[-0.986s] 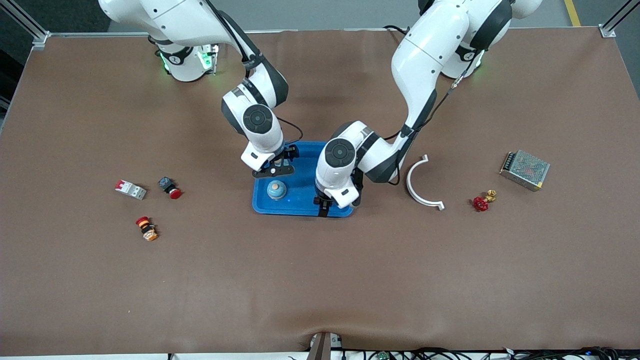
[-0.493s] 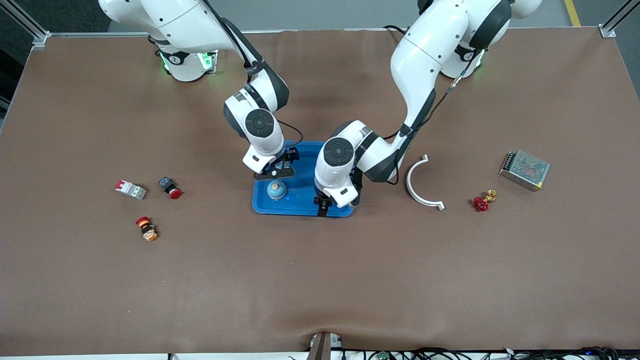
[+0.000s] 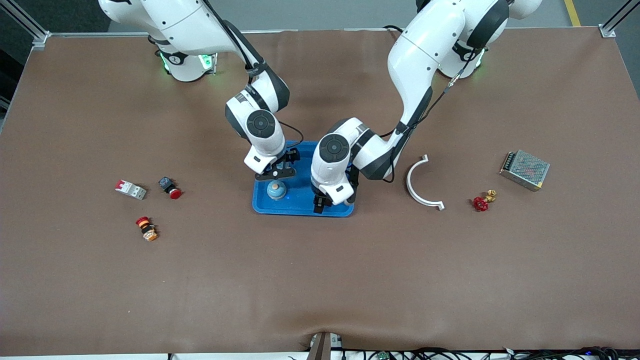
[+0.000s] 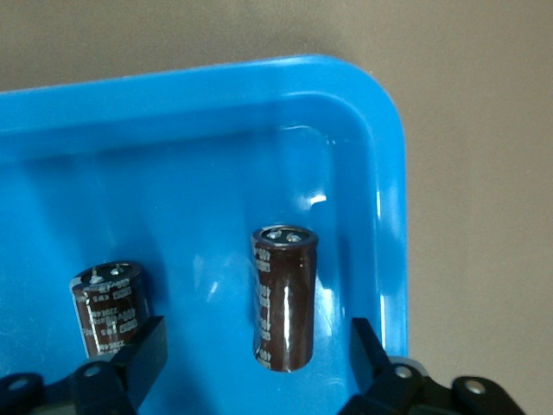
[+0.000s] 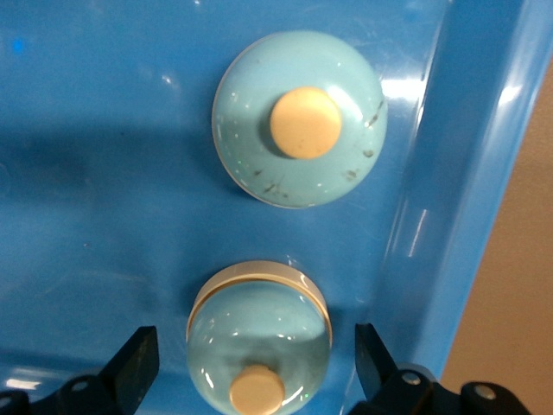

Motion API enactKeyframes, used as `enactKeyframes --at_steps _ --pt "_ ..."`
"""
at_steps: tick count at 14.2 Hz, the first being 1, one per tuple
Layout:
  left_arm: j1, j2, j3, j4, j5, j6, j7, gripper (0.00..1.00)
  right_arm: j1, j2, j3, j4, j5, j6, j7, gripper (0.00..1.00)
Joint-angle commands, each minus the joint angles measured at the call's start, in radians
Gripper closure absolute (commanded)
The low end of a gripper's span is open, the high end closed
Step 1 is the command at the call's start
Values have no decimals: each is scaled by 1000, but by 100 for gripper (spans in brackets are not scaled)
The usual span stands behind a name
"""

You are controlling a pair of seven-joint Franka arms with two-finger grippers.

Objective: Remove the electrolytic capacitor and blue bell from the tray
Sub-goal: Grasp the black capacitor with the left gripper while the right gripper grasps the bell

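I am seeing the left gripper (image 3: 318, 204) hanging over the near corner of the shallow blue plastic tray (image 3: 300, 204), fingers (image 4: 143, 350) spread apart around a brown cylindrical capacitor (image 4: 283, 296) standing inside. Farther back, the right gripper (image 3: 274, 174) is hovering with fingers (image 5: 138, 359) apart over the pale teal dome bell (image 3: 276, 189), which is sitting in the tray.

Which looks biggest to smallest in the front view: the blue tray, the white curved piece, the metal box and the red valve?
1. Blue tray, partly covered by both arms.
2. White curved piece and metal box: too close to rank; the curve spans more, the box is more solid.
3. Red valve, clearly smallest.
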Motion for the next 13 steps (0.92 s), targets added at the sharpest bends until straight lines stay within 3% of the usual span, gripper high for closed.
enactKeyframes --at_steps 1,3,4,7,8,10,13 --pt "-7 2 12 6 15 -1 -2 10 18 0 -11 -4 -13 19 0 0" --pt "-7 2 12 -4 15 -1 0 12 22 7 -12 -4 -13 19 0 0" --pt "-6 2 12 -6 15 -1 0 13 20 8 -12 -4 -13 19 0 9" --pt "-4 4 12 -6 15 -1 3 17 20 8 -11 -4 -12 18 0 54" --pt "-3 4 12 -6 15 -1 4 25 20 8 -12 -2 -12 18 0 65" --pt "0 2 12 -6 15 -2 6 100 20 7 -12 -2 -13 13 0 65" --pt "2 -9 12 -3 15 -8 17 100 20 -9 -12 4 -12 -13 0 65"
